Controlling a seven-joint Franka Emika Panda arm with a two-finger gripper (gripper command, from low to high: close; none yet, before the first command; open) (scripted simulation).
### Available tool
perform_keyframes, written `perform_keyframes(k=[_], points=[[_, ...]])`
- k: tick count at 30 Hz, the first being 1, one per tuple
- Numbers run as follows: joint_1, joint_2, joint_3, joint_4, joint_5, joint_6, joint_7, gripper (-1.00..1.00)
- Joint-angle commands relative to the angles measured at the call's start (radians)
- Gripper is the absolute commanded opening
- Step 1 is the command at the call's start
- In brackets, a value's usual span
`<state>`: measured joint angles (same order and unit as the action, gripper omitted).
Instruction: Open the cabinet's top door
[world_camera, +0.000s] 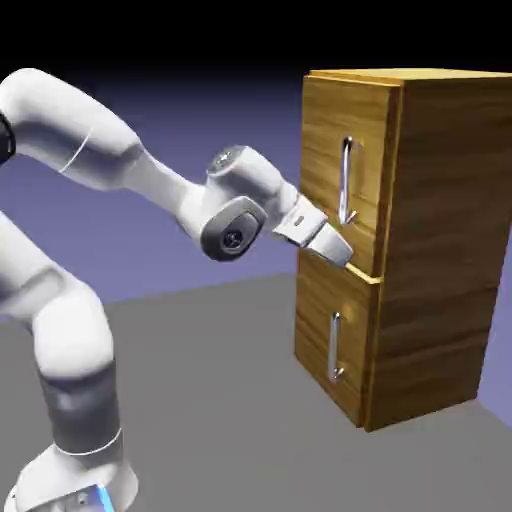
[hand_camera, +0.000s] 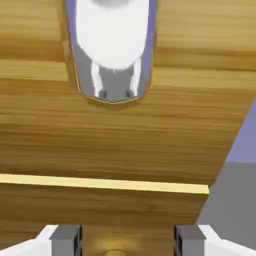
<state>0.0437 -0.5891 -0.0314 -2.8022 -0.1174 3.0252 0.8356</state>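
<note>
exterior view: side-on, wide; hand view: close, facing cabinet (world_camera: 400, 240) front, shared.

The grey worktop (world_camera: 220, 400) (plain and flat) carries the brown wood-grain cabinet (world_camera: 440, 250) at its right and the white robot base (world_camera: 75, 480) lower left.

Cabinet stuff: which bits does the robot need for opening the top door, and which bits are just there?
Needed for the job:
- the cabinet
- the top door
- the long silver handle
- the gripper, close to the top door's bottom edge, holding nothing

Just there:
- the lower door
- the short handle
- the grey table
</note>
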Motion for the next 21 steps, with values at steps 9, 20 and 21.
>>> perform_keyframes(k=[9, 20, 21], points=[[0.106, -0.064, -0.105, 0.026, -0.392, -0.039, 0.316, 0.00], [0.235, -0.142, -0.233, 0.058, -0.870, -0.087, 0.701, 0.00], [0.247, -0.149, -0.244, 0.061, -0.914, -0.092, 0.736, 0.00]])
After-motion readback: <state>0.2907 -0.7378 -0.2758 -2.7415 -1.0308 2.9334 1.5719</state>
